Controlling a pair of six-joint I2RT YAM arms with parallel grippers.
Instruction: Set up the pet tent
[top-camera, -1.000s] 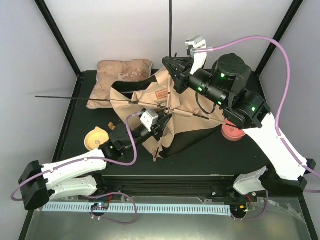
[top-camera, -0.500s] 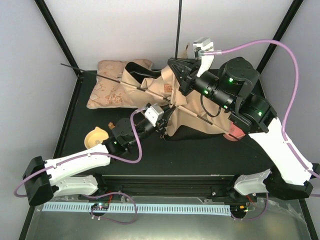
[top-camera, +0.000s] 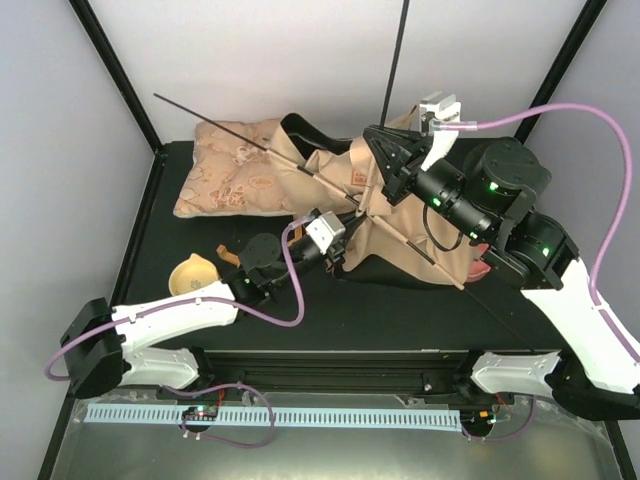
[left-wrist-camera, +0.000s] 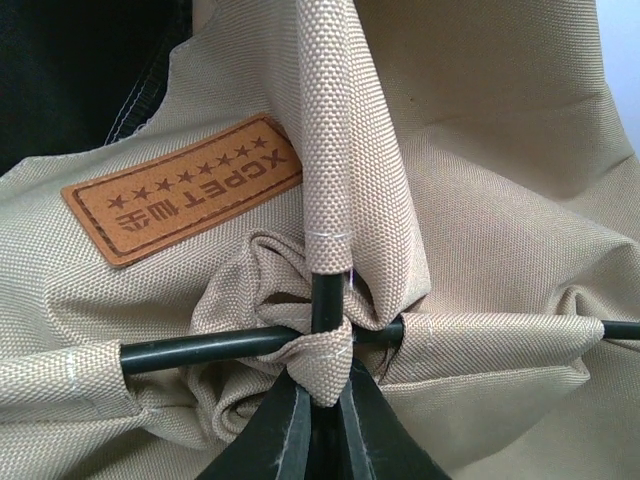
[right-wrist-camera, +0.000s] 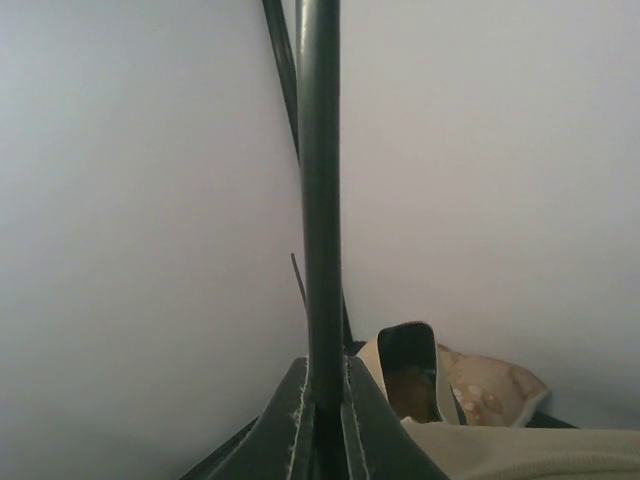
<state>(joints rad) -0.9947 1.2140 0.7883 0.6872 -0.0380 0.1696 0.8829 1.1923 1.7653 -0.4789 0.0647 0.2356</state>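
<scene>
Entry, mid set-up. You had the left end effector (left-wrist-camera: 322, 400) drawn narrow, pinching the pole crossing (left-wrist-camera: 322, 310) at the crown of the pet tent (top-camera: 390, 215), just below the brown leather label (left-wrist-camera: 185, 185); the woven sleeves bunched tight around that point.

Your right end effector (right-wrist-camera: 320, 385) was clamped narrow on the upright pole (right-wrist-camera: 318, 200), which ran straight up out of the overhead view.

The tent was not yet standing; it lay slumped toward the back middle of the counter (top-camera: 400, 310), between the two arms, its left edge touching the floral cushion (top-camera: 235, 175); a second pole (top-camera: 210, 125) jutted out over the cushion toward the back left.

Risks, as judged from here:
- the upright pole is thin and smooth; a sideways pull could let it slide through your right grip;
- pulling the arms apart could bow a pole too far, or strain the sleeve stitching;
- the long free ends could strike the enclosure wall or frame as you swing;
- dragged fabric could catch the yellow bowl (top-camera: 193, 275) near the left arm.
</scene>
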